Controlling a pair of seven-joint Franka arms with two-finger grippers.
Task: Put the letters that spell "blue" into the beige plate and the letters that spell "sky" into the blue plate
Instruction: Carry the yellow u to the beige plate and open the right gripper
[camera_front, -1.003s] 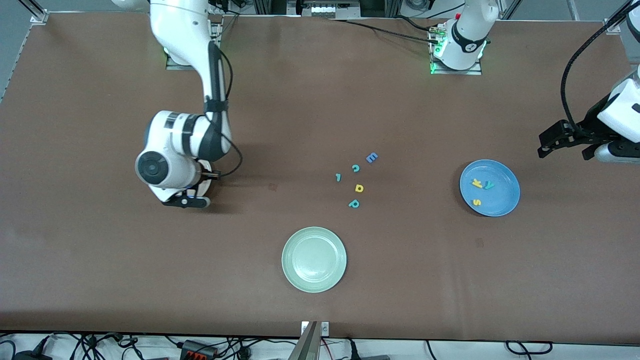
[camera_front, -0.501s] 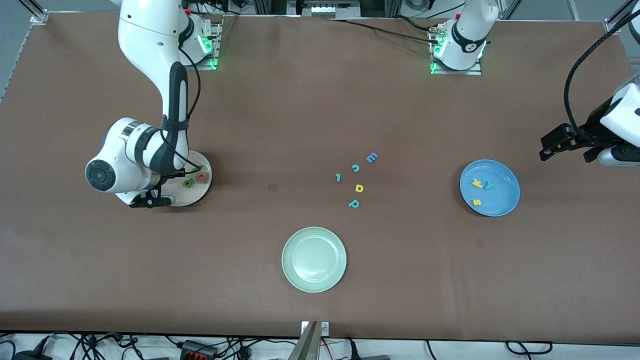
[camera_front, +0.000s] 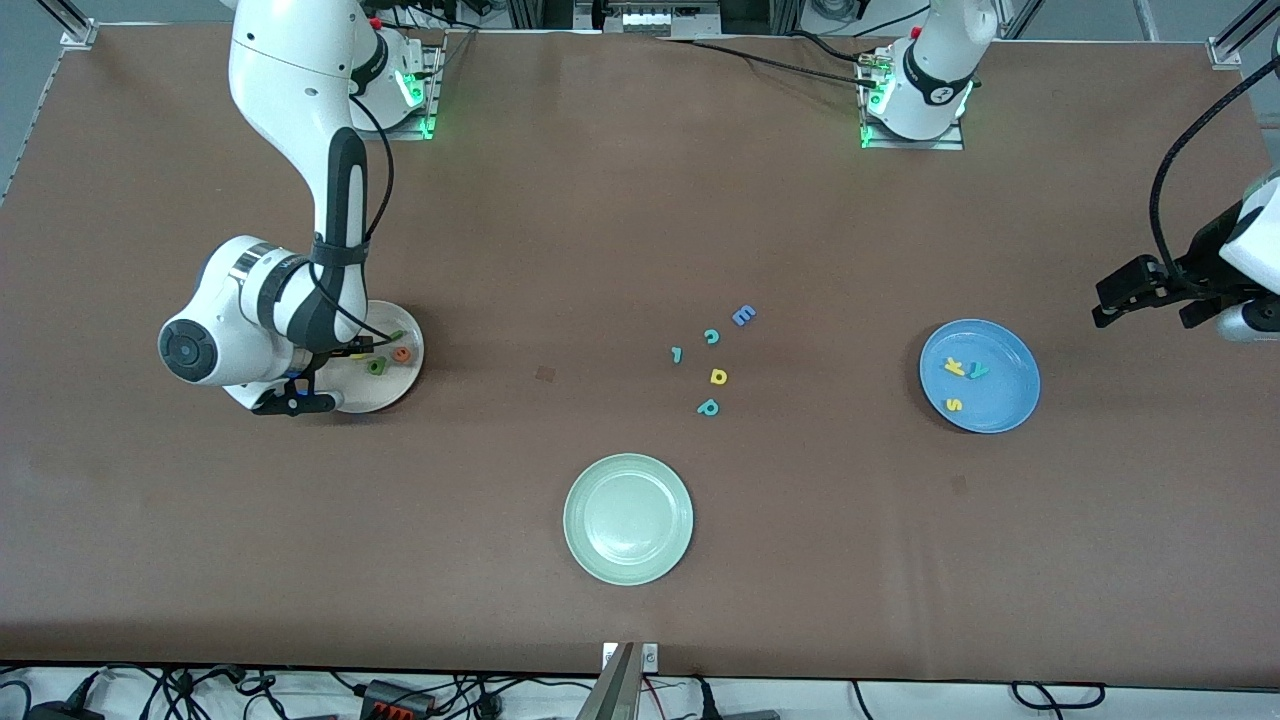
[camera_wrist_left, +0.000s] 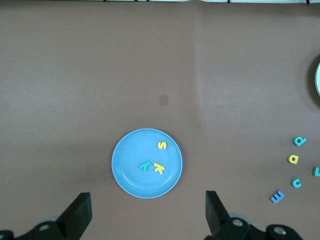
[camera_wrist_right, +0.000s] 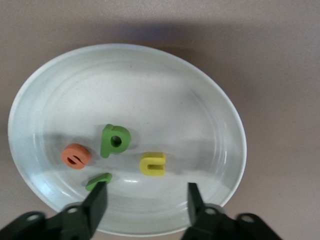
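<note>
The beige plate (camera_wrist_right: 235, 130) holds the green b (camera_wrist_right: 114, 140), orange e (camera_wrist_right: 76, 156), yellow u (camera_wrist_right: 153, 164) and thin green l (camera_wrist_right: 97, 181). My right gripper (camera_wrist_right: 146, 192) hangs open just over the plate's rim, with nothing between its fingers. In the front view the right hand covers part of that plate (camera_front: 398, 384). The blue plate (camera_front: 1005, 400) holds the yellow s (camera_front: 953, 405), yellow k (camera_front: 955, 367) and teal y (camera_front: 977, 371). My left gripper (camera_front: 1125, 290) waits open and empty in the air, beside the blue plate (camera_wrist_left: 130, 175) at the left arm's end.
A pale green plate (camera_front: 628, 572) sits near the front edge. Between the plates lie loose letters: a blue E (camera_front: 743, 315), teal c (camera_front: 711, 336), small teal piece (camera_front: 677, 354), yellow letter (camera_front: 718, 376) and teal p (camera_front: 708, 407).
The right hand shifted toward its end of the table, uncovering part of the beige plate, and its jaws opened. The left gripper drifted slightly toward the table's end.
</note>
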